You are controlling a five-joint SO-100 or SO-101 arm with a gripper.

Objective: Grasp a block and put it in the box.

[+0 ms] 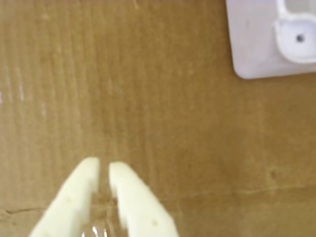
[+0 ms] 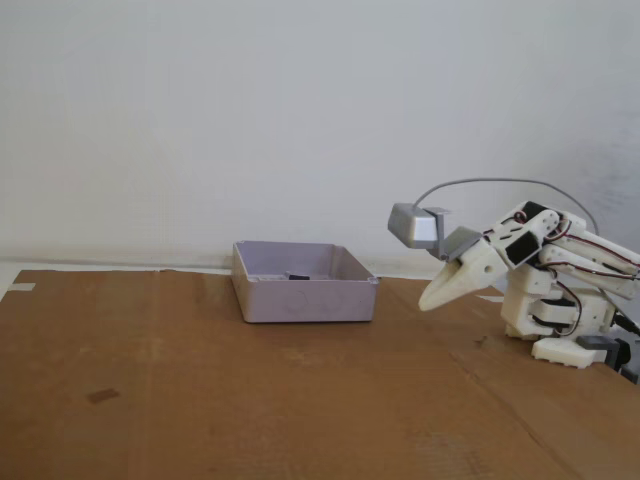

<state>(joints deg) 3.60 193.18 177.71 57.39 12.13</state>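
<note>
The box (image 2: 305, 285), a shallow pale grey-lavender tray, stands on the cardboard a little left of centre in the fixed view. A small black block (image 2: 298, 276) shows inside it, just above the near wall. One corner of the box (image 1: 256, 49) fills the top right of the wrist view. My gripper (image 2: 428, 303) hangs to the right of the box, pointing down and left, above the cardboard and apart from the box. In the wrist view the gripper (image 1: 104, 165) has its cream fingers almost together, shut, with nothing between them.
The arm's white base (image 2: 560, 325) sits folded at the right edge, with the grey camera module (image 2: 417, 226) above the gripper. A small flat brown mark (image 2: 103, 396) lies on the cardboard (image 2: 300, 400) at front left. A white wall stands behind.
</note>
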